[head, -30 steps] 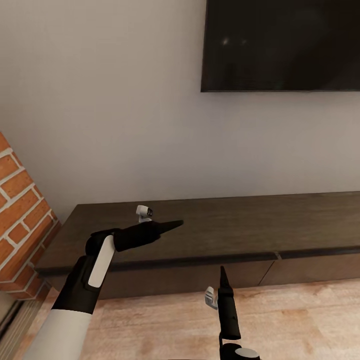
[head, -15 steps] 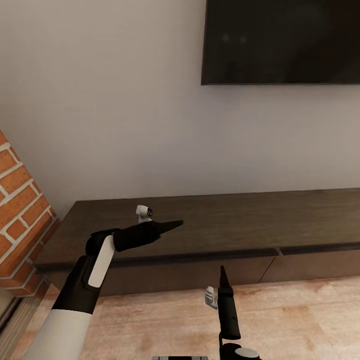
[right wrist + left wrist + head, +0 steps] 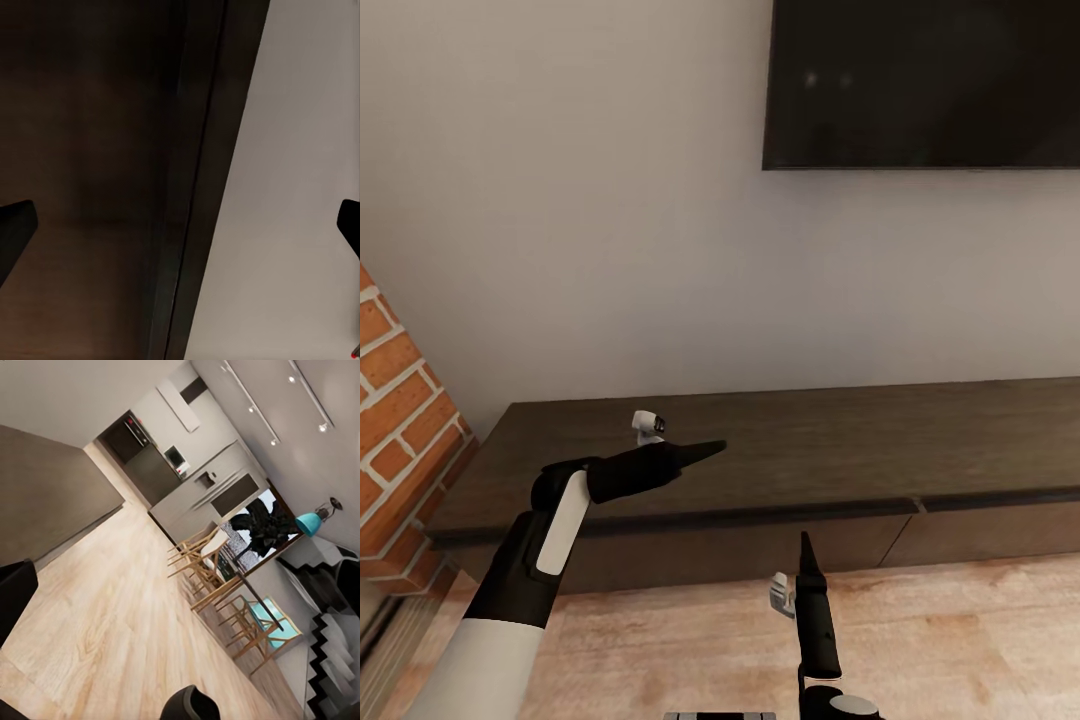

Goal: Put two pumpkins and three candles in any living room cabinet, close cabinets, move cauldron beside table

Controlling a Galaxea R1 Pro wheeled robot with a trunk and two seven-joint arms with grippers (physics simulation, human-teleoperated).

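Observation:
The cabinet [image 3: 830, 440] is a long low dark-brown unit against the wall, and its drawer fronts [image 3: 740, 555] sit flush and shut. My left gripper [image 3: 715, 446] hovers over the left part of the cabinet top, pointing right. In the left wrist view its fingers [image 3: 16, 589] stand apart with nothing between them. My right gripper [image 3: 804, 548] points up in front of the drawer fronts. It is open and empty in the right wrist view, with the cabinet edge [image 3: 187, 187] between its fingertips [image 3: 16, 229]. The pumpkins, candles and cauldron are out of view.
A black TV [image 3: 920, 85] hangs on the wall above the unit. A brick fireplace [image 3: 400, 420] stands at the left. Wood floor [image 3: 960, 640] runs in front. Wooden chairs by a dining table [image 3: 225, 585] and a kitchen lie down the room.
The whole picture has shifted slightly, so the camera moved: the cabinet sits a little higher and a grey robot part shows at the bottom edge. Both arms keep their pose.

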